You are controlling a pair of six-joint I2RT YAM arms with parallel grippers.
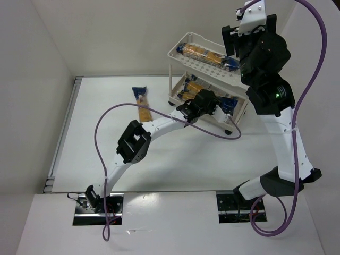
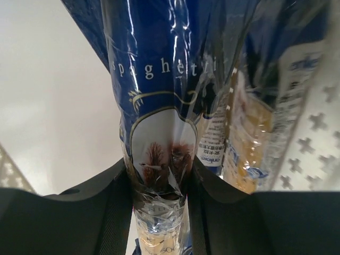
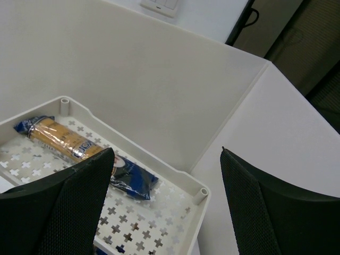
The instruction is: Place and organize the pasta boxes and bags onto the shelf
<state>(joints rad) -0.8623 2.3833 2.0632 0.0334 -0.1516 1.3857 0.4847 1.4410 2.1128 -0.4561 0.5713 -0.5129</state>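
Top external view has the cart [image 1: 175, 53] standing in the upper right of centre on the white surface [image 1: 106, 122]. One pasta packet [image 1: 210, 54] lies along its top tray, and more packets [image 1: 192, 87] lie in the lower tray. The left pincer [image 1: 215, 106] reaches in at the lower tray's near side. In the left wrist view it is clamped on a blue spaghetti packet [image 2: 159, 79], one finger on each side of the wrapper, with a neighbouring packet [image 2: 249, 149] just beside it over the perforated tray floor [image 2: 313, 133]. The right pincer [image 3: 166, 159] hangs high above the top tray with its fingers wide apart and nothing between them. One loose packet [image 1: 142, 103] lies on the surface left of the cart, well apart from it.

The main risk, as I judge it, is the long floppy packet catching on the tray rim or a corner post, or shoving its neighbour askew. Because the cart has wheels, a push from the arm could roll it. The left arm's purple cable [image 1: 228, 135] loops close to the cart's foot and might snag there.

Plain white panels wall in the surface at the back and left. Beyond them the right wrist view shows a pale wall with a switch plate [image 3: 159, 6] at the top of the frame.
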